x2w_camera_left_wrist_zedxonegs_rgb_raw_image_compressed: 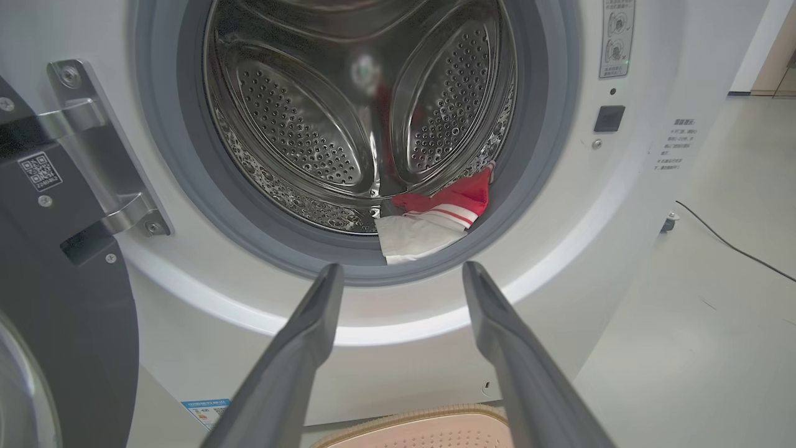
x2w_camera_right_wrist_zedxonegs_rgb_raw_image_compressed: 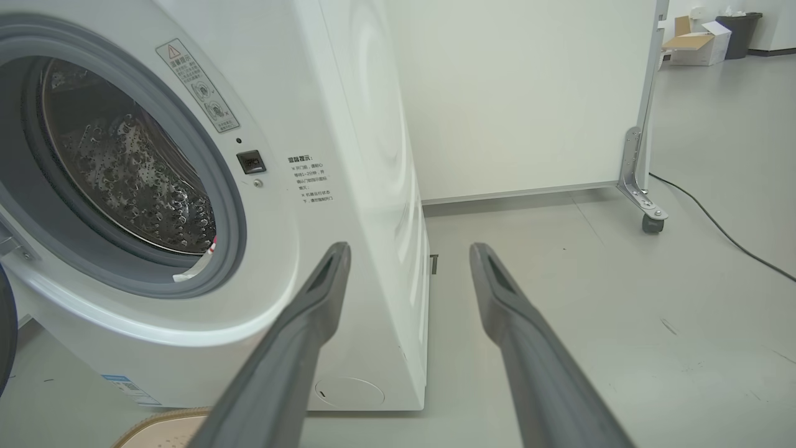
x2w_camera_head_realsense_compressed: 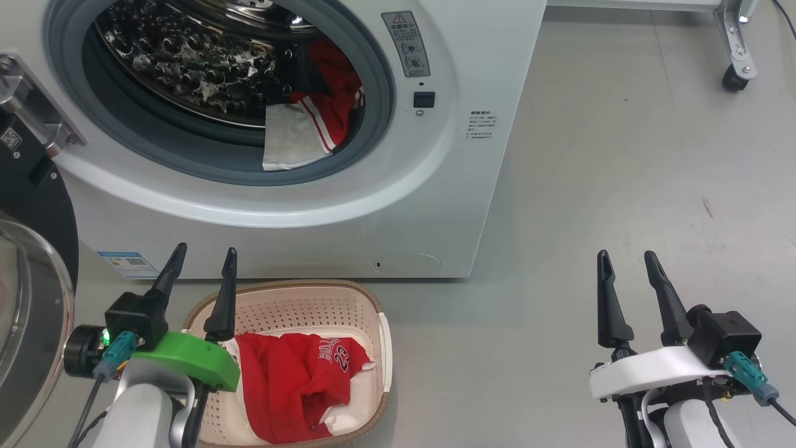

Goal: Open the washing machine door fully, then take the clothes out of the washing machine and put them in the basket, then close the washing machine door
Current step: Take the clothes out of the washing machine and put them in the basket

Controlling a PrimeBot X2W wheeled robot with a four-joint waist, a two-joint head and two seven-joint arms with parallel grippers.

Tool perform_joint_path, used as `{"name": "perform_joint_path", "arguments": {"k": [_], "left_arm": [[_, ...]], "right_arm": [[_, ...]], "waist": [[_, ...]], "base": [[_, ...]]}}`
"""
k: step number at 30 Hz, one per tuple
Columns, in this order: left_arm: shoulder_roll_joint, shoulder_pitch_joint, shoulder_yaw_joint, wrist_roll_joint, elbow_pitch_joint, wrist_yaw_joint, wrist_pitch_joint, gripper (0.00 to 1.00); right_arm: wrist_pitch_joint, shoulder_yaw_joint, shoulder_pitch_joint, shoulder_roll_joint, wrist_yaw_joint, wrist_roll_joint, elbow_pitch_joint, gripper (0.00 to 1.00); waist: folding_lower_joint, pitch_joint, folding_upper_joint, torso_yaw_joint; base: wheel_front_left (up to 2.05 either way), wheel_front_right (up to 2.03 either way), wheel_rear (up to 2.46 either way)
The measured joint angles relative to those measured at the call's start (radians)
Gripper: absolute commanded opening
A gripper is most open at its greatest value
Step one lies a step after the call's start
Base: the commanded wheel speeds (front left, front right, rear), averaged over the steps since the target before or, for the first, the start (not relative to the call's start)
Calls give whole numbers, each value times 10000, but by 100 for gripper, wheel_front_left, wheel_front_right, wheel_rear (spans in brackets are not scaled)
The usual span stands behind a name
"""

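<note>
The white washing machine (x2w_camera_head_realsense_compressed: pixel 472 62) fills the upper left of the head view, and its black-ringed door (x2w_camera_head_realsense_compressed: pixel 31 249) is swung open at the far left. Red and white clothes (x2w_camera_head_realsense_compressed: pixel 317 115) lie at the drum's lower right, with a white part draped over the grey gasket (x2w_camera_left_wrist_zedxonegs_rgb_raw_image_compressed: pixel 413 233). A second red jersey (x2w_camera_head_realsense_compressed: pixel 292 379) lies in the cream basket (x2w_camera_head_realsense_compressed: pixel 323 298) on the floor before the machine. My left gripper (x2w_camera_head_realsense_compressed: pixel 202 261) is open and empty above the basket's left rim, pointing at the drum opening (x2w_camera_left_wrist_zedxonegs_rgb_raw_image_compressed: pixel 401 274). My right gripper (x2w_camera_head_realsense_compressed: pixel 628 261) is open and empty over bare floor to the right.
A white panel on a metal foot with a castor (x2w_camera_head_realsense_compressed: pixel 737 78) stands at the back right. A black cable (x2w_camera_right_wrist_zedxonegs_rgb_raw_image_compressed: pixel 715 221) runs over the grey floor (x2w_camera_head_realsense_compressed: pixel 622 186) beyond it. Cardboard boxes (x2w_camera_right_wrist_zedxonegs_rgb_raw_image_compressed: pixel 693 43) sit far off.
</note>
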Motion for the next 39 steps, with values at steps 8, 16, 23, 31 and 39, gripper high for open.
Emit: {"name": "perform_joint_path", "arguments": {"k": [8, 16, 23, 31, 39], "left_arm": [[-58, 316, 58, -29, -470, 40, 0, 100], [-65, 523, 102, -27, -765, 71, 0, 100], [-82, 651, 115, -17, -989, 71, 0, 100], [-84, 790, 132, -13, -1154, 71, 0, 100], [-84, 936, 140, 73, -1239, 71, 0, 100]], "right_arm": [[0, -4, 16, 4, 6, 0, -44, 100], [0, -6, 17, 6, 92, 0, -81, 100], [0, -4, 68, 8, 94, -13, -86, 100], [0, -4, 147, 12, 109, -13, -86, 100], [0, 4, 151, 17, 178, -75, -86, 100]], "waist": [[0, -16, 0, -3], [0, -48, 0, -49], [0, -34, 0, -86], [0, -8, 0, -118], [0, -32, 0, -158]], "base": [[0, 0, 0], [0, 0, 0], [0, 0, 0], [0, 0, 0], [0, 0, 0]]}}
